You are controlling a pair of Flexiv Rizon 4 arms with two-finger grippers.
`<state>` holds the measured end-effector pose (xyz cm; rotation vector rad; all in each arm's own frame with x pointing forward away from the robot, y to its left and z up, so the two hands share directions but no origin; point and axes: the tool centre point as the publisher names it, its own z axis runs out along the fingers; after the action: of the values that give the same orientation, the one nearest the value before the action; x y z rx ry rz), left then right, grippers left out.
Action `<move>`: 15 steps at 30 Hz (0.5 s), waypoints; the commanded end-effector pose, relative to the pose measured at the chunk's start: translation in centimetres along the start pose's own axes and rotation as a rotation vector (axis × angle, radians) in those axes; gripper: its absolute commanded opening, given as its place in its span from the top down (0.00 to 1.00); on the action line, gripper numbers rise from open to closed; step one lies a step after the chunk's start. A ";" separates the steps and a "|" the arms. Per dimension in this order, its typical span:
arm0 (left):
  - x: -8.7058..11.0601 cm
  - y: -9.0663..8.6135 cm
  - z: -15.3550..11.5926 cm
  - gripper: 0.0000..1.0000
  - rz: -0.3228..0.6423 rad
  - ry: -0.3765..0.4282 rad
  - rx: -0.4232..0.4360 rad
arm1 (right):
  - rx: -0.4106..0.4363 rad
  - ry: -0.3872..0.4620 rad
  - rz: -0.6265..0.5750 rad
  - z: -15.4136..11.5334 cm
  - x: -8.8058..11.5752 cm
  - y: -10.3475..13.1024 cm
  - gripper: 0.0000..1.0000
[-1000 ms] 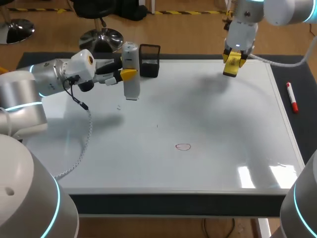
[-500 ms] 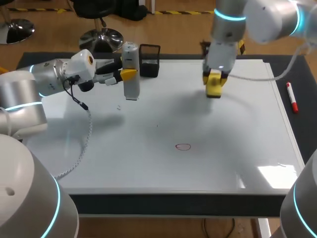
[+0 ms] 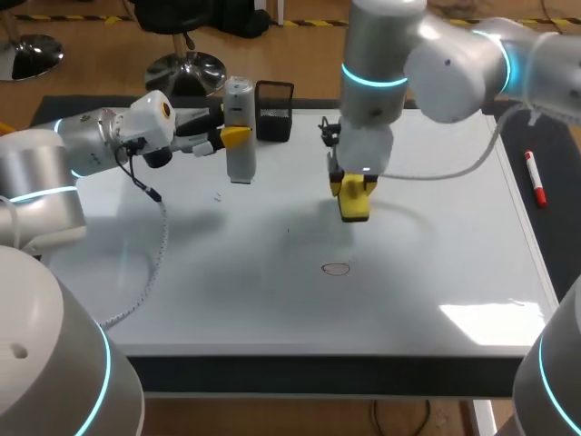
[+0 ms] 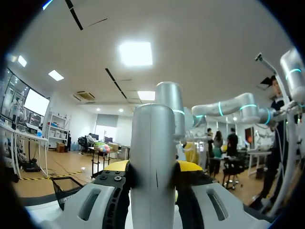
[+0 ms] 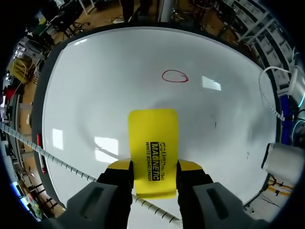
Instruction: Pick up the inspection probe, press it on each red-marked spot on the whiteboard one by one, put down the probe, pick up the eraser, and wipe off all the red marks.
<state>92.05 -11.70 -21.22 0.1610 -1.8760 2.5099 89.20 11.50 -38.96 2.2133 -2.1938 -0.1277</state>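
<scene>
Whiteboard (image 3: pixel 436 236) flat on table. Left gripper (image 3: pixel 234 136) clenched on inspection probe (image 3: pixel 240 136), an upright grey cylinder at board's 10 o'clock. Black mesh basket (image 3: pixel 274 111) just beside it, at probe's 2 o'clock. Right gripper (image 3: pixel 353 204) grasps yellow eraser (image 3: pixel 354 207) near board centre. Red pen (image 3: pixel 536 178) off board, 3 o'clock. Red ring mark (image 3: pixel 337 269) at eraser's 6 o'clock, apart from it.

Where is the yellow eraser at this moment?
In the head view the eraser is held in the right gripper over the middle of the whiteboard, just beyond the red circle.
</scene>
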 end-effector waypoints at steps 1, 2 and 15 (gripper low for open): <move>0.0 0.0 0.1 1.00 0.002 -0.002 0.001 | 0.058 -0.009 -0.006 -0.2 -0.7 1.4 1.00; 0.0 0.0 0.1 1.00 0.002 -0.002 0.001 | 0.058 -0.012 -0.006 -0.2 -0.8 1.6 1.00; 0.0 0.0 0.1 1.00 0.002 -0.002 0.001 | 0.025 -0.056 -0.004 1.1 -3.1 5.7 1.00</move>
<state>92.05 -11.70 -21.21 0.1617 -1.8766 2.5097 84.06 14.55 -39.09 2.2437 -2.2206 -0.1703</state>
